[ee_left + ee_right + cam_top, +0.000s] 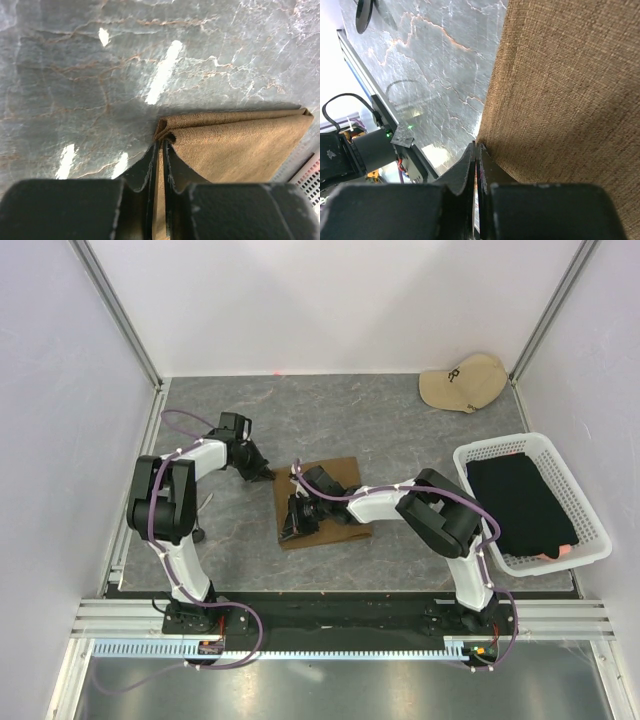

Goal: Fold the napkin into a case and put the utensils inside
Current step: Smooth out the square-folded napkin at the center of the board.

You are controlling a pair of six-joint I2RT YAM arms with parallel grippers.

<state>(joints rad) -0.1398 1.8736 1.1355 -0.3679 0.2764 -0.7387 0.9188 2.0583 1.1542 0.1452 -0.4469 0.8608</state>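
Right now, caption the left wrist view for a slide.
Left gripper pinching one corner of the folded napkin on the table.

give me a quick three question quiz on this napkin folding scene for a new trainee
1. True or false: the olive-brown cloth napkin lies inside the white plastic mesh basket.
2. Of the left gripper and right gripper, how many are shut on the napkin's edge? A none, B one, C both.
3. What rests at the far right corner of the grey marbled table?

Key
1. False: it lies flat on the table, left of the basket.
2. C.
3. The beige baseball cap.
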